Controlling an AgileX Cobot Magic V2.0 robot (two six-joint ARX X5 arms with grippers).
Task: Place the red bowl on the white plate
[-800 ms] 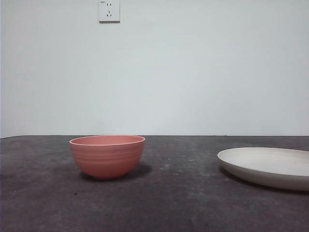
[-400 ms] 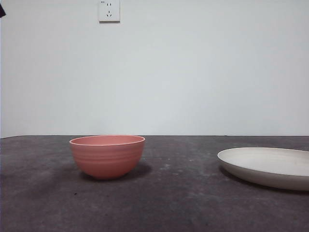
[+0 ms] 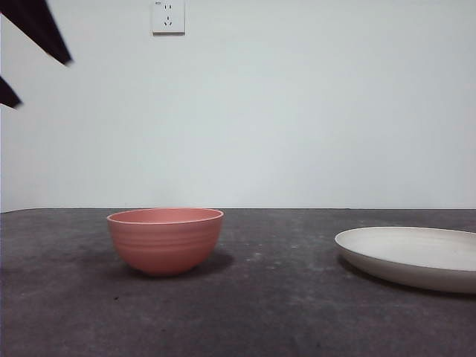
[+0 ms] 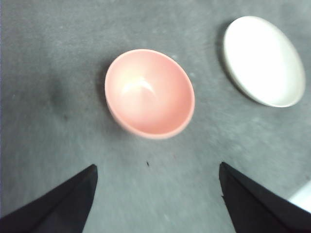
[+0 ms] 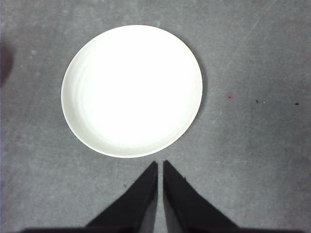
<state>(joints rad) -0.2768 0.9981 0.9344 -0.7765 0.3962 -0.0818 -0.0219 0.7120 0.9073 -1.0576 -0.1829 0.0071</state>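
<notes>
While my left pincer (image 4: pixel 155 194) hangs high and to the left of the red bowl (image 3: pixel 165 239) with its jaws spread wide and nothing between them, the step in hand, as I judge it, is to come down on that bowl and take it by the rim. The bowl stands upright and empty on the dark desk (image 3: pixel 282 312), toward the desk's left edge in the front view, and well apart from the white plate (image 3: pixel 413 256), which lies flat by the right edge, partly cut off there. To do this well I would move over the bowl, then lower straight down so that one jaw goes inside the bowl and the other outside its ridged wall, then close gently; the wall is curved and smooth, so a grip too shallow may slip. I would lift clear of the desk before carrying across.

My right pincer (image 5: pixel 160 170) waits above the plate, jaws closed together and empty; it may need to draw back before I arrive. Nothing lies between bowl and plate. A wall socket (image 3: pixel 168 16) sits high behind.
</notes>
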